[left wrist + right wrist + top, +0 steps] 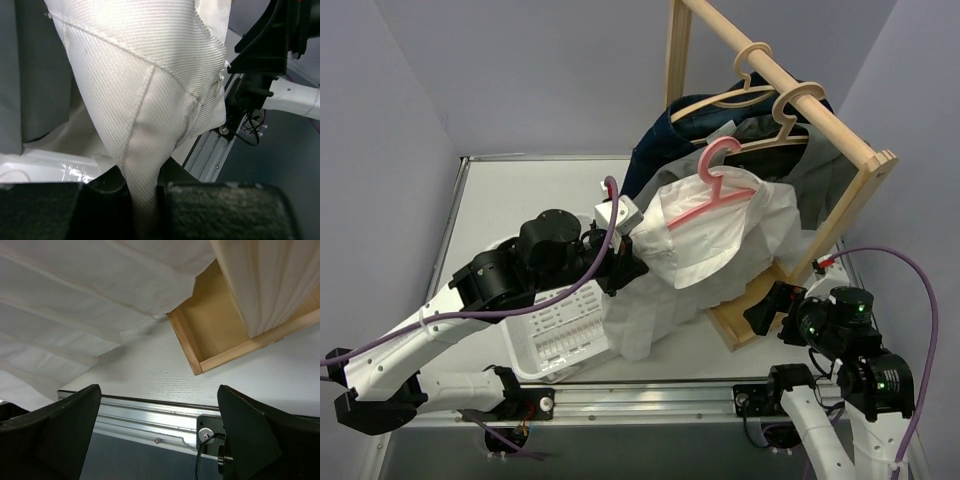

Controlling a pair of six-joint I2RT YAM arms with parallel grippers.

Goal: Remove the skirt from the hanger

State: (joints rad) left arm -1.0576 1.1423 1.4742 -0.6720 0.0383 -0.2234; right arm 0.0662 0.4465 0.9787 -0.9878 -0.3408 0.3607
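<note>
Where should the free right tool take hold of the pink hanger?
Grip the pink hanger at its neck just under the hook, coming up from the right: hook and neck stand clear above the white skirt, and the left tool pinches that cloth on the left.

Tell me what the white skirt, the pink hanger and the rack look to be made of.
The skirt: woven cloth, likely cotton twill, matte; the left wrist view shows diagonal ribs and stitched seams.
The pink hanger: probably plastic or coated, smooth with an even colour; too small to be sure.
The rack: pale, unfinished-looking wood, with light tan square-cut bars.
</note>
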